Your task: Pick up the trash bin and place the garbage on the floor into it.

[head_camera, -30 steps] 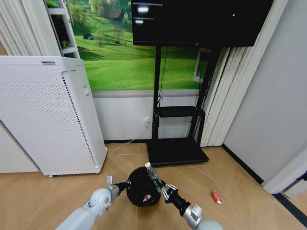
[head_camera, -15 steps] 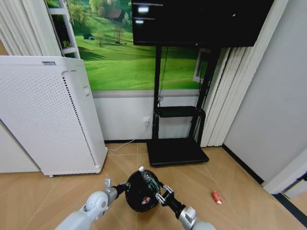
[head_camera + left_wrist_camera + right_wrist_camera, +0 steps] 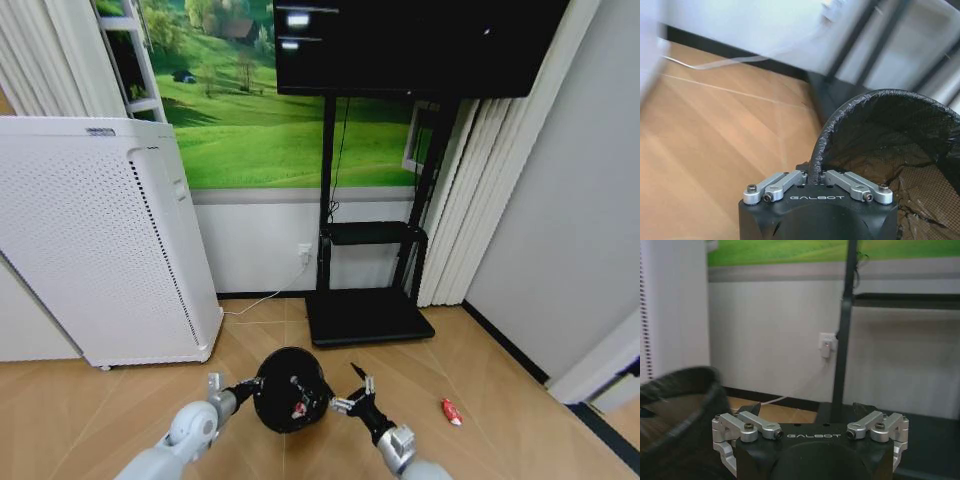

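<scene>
The trash bin [image 3: 285, 385], black wire mesh, hangs just above the floor [image 3: 480, 385] at the view's lower middle. My left gripper [image 3: 243, 388] is shut on its near rim; the left wrist view shows the rim [image 3: 816, 160] clamped in the left gripper [image 3: 815, 176]. Beside the bin's right side, my right gripper [image 3: 352, 392] stands open and empty; its spread fingers [image 3: 752, 410] show in the right wrist view, with the bin [image 3: 680, 385] close by. A white-and-red piece [image 3: 298, 405] lies inside the bin. One red piece of garbage [image 3: 452, 411] lies on the floor to the right.
A tall white perforated appliance [image 3: 100, 240] stands at the left. Just behind the bin is a black TV stand base [image 3: 368, 315], its post [image 3: 842, 330] rising ahead of the right wrist. A white cable [image 3: 265, 300] runs along the floor to a wall socket. Curtains [image 3: 470, 200] hang at the right.
A second ago my right gripper held a small green-labelled bottle over the bin; now it is open and empty and has drawn back to the right. The bin has shifted slightly.
</scene>
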Tool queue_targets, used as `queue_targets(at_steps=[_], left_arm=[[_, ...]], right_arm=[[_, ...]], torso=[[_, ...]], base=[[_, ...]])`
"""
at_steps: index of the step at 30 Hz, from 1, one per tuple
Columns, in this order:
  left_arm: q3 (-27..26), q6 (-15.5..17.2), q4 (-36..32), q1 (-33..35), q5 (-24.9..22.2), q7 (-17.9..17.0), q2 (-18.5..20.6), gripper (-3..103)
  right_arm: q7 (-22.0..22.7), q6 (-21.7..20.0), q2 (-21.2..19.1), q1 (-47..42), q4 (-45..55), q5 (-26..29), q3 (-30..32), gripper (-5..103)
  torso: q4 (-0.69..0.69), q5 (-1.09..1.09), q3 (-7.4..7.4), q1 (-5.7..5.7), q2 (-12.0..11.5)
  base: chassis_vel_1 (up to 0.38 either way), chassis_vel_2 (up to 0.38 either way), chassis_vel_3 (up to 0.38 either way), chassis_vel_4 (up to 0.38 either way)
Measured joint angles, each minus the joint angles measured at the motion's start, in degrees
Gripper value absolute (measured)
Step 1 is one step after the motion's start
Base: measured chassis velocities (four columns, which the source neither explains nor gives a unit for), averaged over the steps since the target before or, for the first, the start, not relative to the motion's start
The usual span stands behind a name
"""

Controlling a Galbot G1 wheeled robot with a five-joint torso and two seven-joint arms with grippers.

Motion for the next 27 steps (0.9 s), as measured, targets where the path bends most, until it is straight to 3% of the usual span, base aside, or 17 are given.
queue_targets(at_steps=[1,4,11,27], left_arm=[[-3.7,0.0,-1.6,2.5,-1.1,-1.1,0.0,4],[-7.6,0.0,-3.4,6.0,-2.0,-2.3,0.1,4],[-12.7,1.1,-5.5,11.1,-2.6,-5.9,-0.4,4],[-13.4,1.3,-5.2,9.4,-3.5,-10.2,-2.8,3]], right_arm=[[0.5,-1.2,0.0,0.1,-0.5,0.9,0.9,100],[1.4,-2.3,0.9,-0.2,-1.4,1.1,2.2,100],[2.1,-2.7,2.2,-0.6,-2.4,0.4,3.8,100],[1.4,0.1,2.9,0.2,-5.4,-2.7,5.9,100]], torso=[[0.01,0.00,0.00,0.00,0.0],[0.00,0.00,0.00,0.00,0.0],[0.01,-0.02,0.00,0.00,0.0],[-0.04,0.00,0.00,0.00,0.0]], base=[[0.000,0.000,0.000,0.000],[0.000,0.000,0.000,0.000],[0.000,0.000,0.000,0.000],[-0.117,-0.121,0.106,0.104]])
